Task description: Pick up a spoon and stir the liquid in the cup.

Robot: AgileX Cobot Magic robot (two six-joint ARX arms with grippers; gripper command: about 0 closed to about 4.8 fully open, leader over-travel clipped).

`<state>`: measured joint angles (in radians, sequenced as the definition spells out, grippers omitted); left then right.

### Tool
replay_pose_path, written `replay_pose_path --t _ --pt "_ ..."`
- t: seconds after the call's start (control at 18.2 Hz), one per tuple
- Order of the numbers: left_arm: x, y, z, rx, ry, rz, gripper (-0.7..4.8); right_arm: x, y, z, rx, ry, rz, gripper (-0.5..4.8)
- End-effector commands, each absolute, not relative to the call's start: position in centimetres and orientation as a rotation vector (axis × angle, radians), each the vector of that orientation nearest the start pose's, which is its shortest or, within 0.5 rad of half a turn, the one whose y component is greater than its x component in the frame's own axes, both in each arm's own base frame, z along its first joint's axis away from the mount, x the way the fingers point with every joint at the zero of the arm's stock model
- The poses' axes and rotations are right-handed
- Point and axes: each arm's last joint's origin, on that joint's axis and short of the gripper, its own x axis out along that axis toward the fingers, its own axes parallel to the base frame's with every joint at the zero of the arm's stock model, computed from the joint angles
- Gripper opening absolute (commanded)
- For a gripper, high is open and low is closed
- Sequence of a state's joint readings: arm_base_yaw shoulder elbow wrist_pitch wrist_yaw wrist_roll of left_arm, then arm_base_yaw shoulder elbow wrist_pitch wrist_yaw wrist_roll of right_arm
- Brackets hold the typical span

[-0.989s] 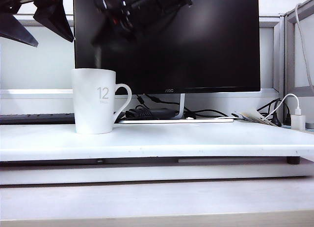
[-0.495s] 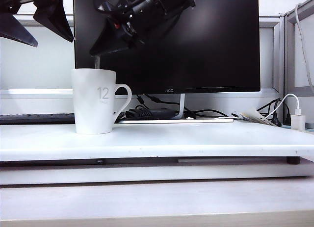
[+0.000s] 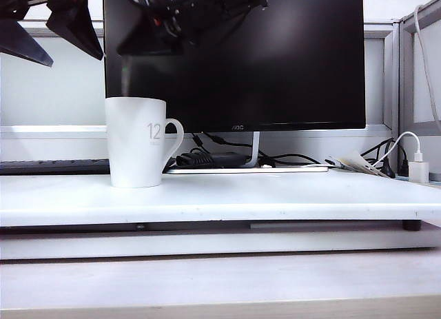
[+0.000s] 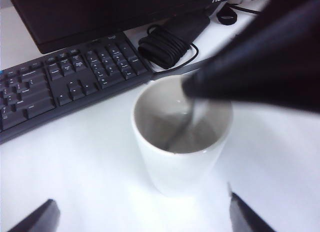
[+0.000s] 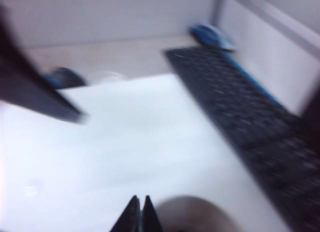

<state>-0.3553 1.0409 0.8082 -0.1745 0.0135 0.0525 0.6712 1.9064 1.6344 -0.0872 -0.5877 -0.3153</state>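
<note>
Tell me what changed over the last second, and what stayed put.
The cup slid slightly right on the table, and its handle now looks narrower, so it turned a little. The right gripper, shut on the spoon, swung above the rim, stirring. The left gripper, open at upper left, the monitor and cables stayed put.

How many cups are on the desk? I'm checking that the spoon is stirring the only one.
1. The cup stands at the left of the white desk, in front of the monitor, beside the keyboard. None seems hidden.

Black monitor on white desk; keyboard; charger.
</note>
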Motion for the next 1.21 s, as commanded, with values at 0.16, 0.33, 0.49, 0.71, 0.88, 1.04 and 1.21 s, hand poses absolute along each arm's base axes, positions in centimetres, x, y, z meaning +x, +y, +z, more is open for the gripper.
replay_pose_path --t 0.16,0.33,0.49,0.71,0.88,1.04,1.21 --pt "21.3 -7.9 29.7 0.119 0.381 -0.37 4.79 33.5 28.3 30.6 -0.297 0.325 1.27 -0.06" --pt "21.3 -7.9 29.7 0.119 0.381 -0.371 4.79 34.2 28.2 31.0 -0.352 0.281 1.071 -0.06" --pt "21.3 -7.9 29.7 0.118 0.381 -0.371 4.79 34.5 28.5 32.5 -0.315 0.107 1.073 -0.06" --pt "21.3 -7.9 29.7 0.118 0.381 -0.371 4.79 33.9 28.9 32.4 -0.263 0.113 1.287 -0.06" --pt "21.3 -7.9 29.7 0.118 0.381 -0.371 4.79 33.5 28.6 31.4 -0.255 0.239 1.328 -0.06" --pt "21.3 -7.9 29.7 0.119 0.382 -0.371 4.79 33.8 28.1 30.7 -0.293 0.334 1.208 -0.06" --pt "21.3 -7.9 29.7 0.118 0.381 -0.371 4.79 34.2 28.2 31.2 -0.308 0.273 1.121 -0.06"
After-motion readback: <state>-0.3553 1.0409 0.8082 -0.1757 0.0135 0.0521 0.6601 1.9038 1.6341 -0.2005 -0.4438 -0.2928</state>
